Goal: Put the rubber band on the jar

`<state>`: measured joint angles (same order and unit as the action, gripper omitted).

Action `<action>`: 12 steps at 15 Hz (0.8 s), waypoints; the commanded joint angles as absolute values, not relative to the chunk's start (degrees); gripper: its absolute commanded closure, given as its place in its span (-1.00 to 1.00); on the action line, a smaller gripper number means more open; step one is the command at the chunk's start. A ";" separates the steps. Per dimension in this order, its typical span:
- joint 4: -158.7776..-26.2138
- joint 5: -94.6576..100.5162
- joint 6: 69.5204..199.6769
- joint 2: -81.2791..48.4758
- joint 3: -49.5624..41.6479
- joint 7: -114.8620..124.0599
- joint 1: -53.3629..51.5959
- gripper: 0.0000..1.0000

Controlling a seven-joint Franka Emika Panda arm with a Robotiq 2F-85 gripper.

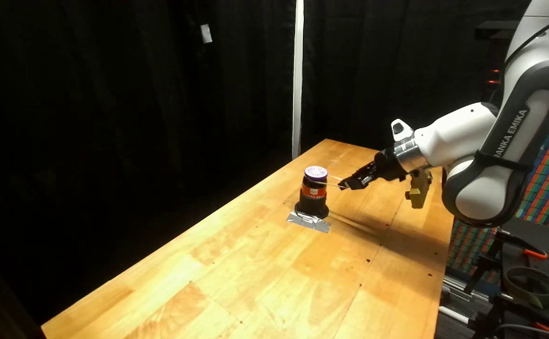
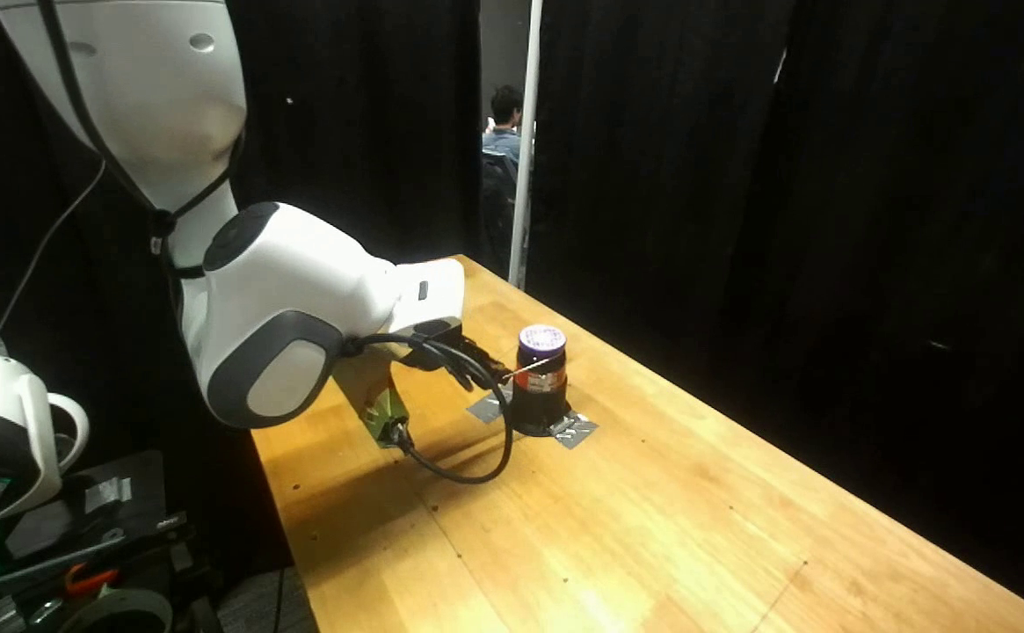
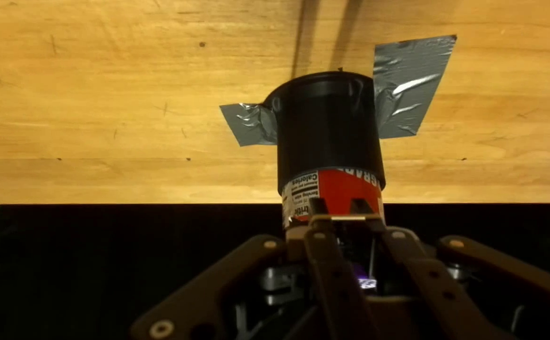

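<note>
The jar [image 1: 313,192] has a purple-and-white lid and an orange-red label. It stands upright in a black holder on the table and shows in an exterior view [image 2: 540,380] and the wrist view [image 3: 345,186]. My gripper [image 1: 343,185] is beside the jar's upper part; it also shows in an exterior view [image 2: 506,374]. In the wrist view the fingers [image 3: 340,208] are a little apart. The thin rubber band [image 3: 349,217] spans between the fingertips. In both exterior views the band [image 1: 333,184] [image 2: 531,367] stretches from the fingertips to the jar's side below the lid. Its far side is hidden.
The black holder [image 3: 329,127] is fixed to the wooden table [image 1: 255,278] with grey tape [image 3: 409,87] on two sides. A cable [image 2: 476,479] loops below the wrist close to the jar. Dark curtains and a pale pole [image 1: 298,80] stand behind the table.
</note>
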<state>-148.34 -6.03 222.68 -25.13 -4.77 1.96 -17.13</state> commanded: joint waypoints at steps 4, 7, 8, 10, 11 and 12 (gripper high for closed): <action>-149.72 -13.40 239.81 -30.02 0.20 -1.63 -15.99 0.66; -149.27 -15.80 244.32 -32.10 1.55 -1.79 -16.04 0.67; -149.26 -16.24 245.94 -32.77 1.90 -1.71 -16.01 0.65; -147.38 -17.39 241.77 -30.55 -2.58 -0.34 -21.00 0.63; -147.61 -17.64 244.08 -31.80 -2.26 -0.35 -20.81 0.64; -147.54 -17.90 244.36 -31.89 -2.80 -0.15 -21.54 0.64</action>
